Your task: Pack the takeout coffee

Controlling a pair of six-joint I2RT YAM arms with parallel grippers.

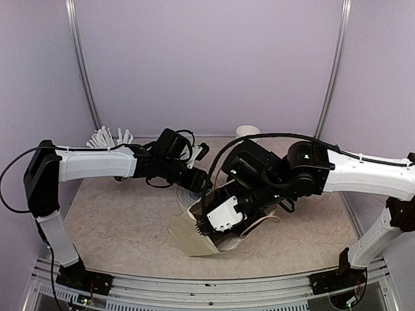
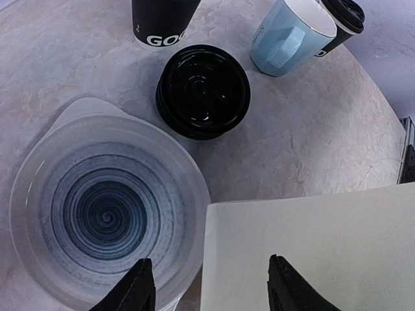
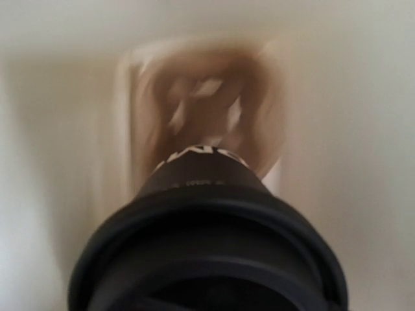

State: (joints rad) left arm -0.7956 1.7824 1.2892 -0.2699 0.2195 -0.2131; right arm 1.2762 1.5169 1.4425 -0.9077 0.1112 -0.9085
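Note:
The takeout coffee (image 3: 207,240), a black cup with white lettering and a round black lid, fills the lower half of the right wrist view, lid towards the camera. It hangs inside a beige paper bag (image 3: 58,129). My right gripper (image 1: 206,225) reaches down into the bag (image 1: 194,243) in the top view. Its fingers are hidden behind the cup, and it appears shut on it. My left gripper (image 2: 211,288) is open and empty, above the edge of the bag (image 2: 311,246) and a plate. In the top view it (image 1: 196,179) sits just behind the bag.
A white plate with a blue spiral (image 2: 104,214) lies by the bag. Beyond it are a stack of black lids (image 2: 203,91), a black lettered cup (image 2: 162,23), a light blue mug (image 2: 292,35) and a lidded black cup (image 2: 343,14). White sticks (image 1: 110,137) and a white cup (image 1: 248,131) stand at the back.

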